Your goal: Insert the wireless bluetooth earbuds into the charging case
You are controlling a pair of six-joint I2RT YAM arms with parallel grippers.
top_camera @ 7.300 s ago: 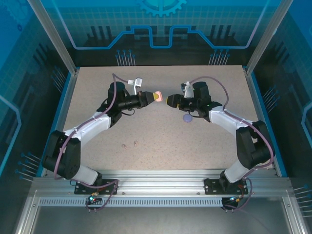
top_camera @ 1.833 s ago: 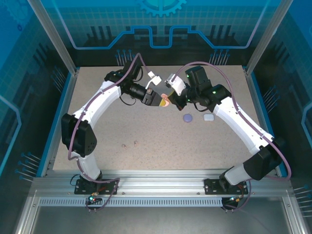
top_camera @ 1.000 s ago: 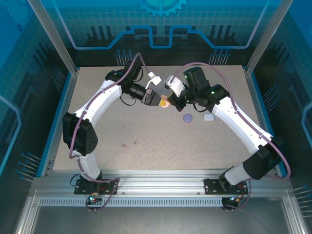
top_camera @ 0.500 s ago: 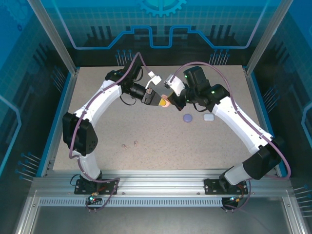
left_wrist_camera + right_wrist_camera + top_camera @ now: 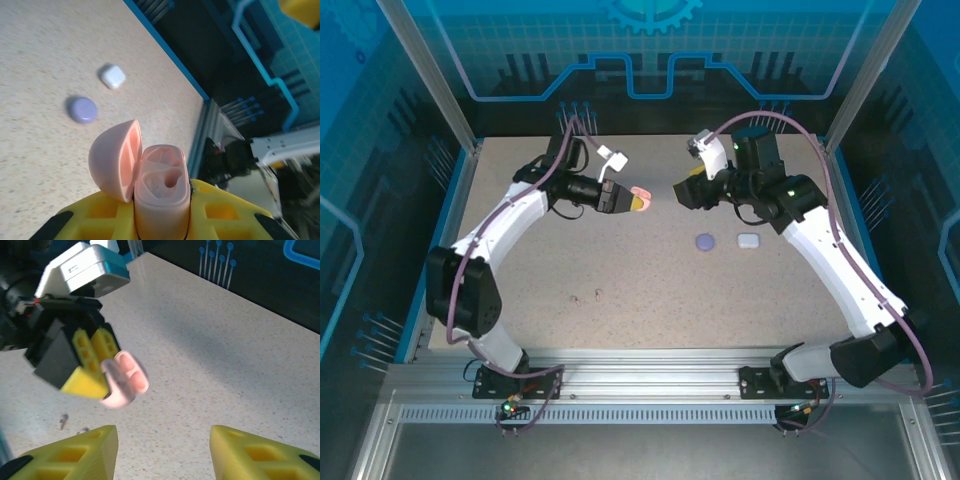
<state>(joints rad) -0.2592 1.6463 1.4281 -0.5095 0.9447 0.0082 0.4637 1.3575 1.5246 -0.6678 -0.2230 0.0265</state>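
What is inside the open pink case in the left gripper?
The case holds two wells, with no earbud visible in either. Their shadowed bottoms cannot be checked, and the gripper covers the lower body.

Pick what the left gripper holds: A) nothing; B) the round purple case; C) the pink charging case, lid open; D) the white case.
C: the left gripper clamps the pink charging case, its lid swung open, while the round purple case and the white case lie on the table.

A robotics lab cell: speckled beige tabletop (image 5: 650,290) framed by aluminium extrusion rails (image 5: 650,385) and blue printed backdrop panels (image 5: 650,50).
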